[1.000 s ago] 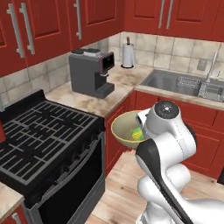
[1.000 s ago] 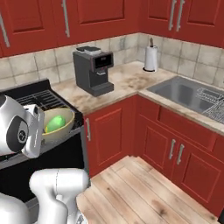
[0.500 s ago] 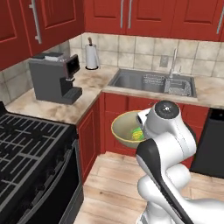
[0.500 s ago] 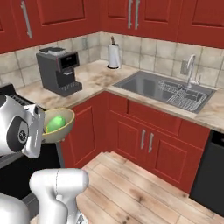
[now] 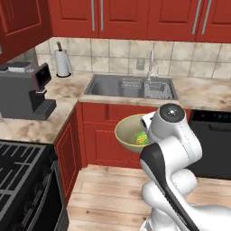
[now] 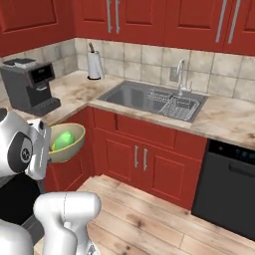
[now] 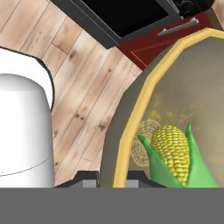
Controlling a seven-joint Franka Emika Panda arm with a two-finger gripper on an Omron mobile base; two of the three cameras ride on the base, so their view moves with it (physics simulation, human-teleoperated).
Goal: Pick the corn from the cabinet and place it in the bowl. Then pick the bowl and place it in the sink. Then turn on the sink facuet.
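bowl [image 5: 128, 134] rim clamped, above open floor [image 5: 113, 198]

Bowl [image 7: 183, 87]: olive-tan inside, paler yellow rim. Corn [image 7: 175, 153]: yellow kernels, bright green husk. Sink [image 5: 131, 88]: grey steel. Cupboards [image 6: 149, 20]: red, silver handles. Counter [image 6: 224, 119]: mottled beige. Floor [image 7: 74, 78]: pale wood planks. Coffee machine [image 5: 25, 92]: dark grey. Dishwasher [image 6: 226, 187]: black.
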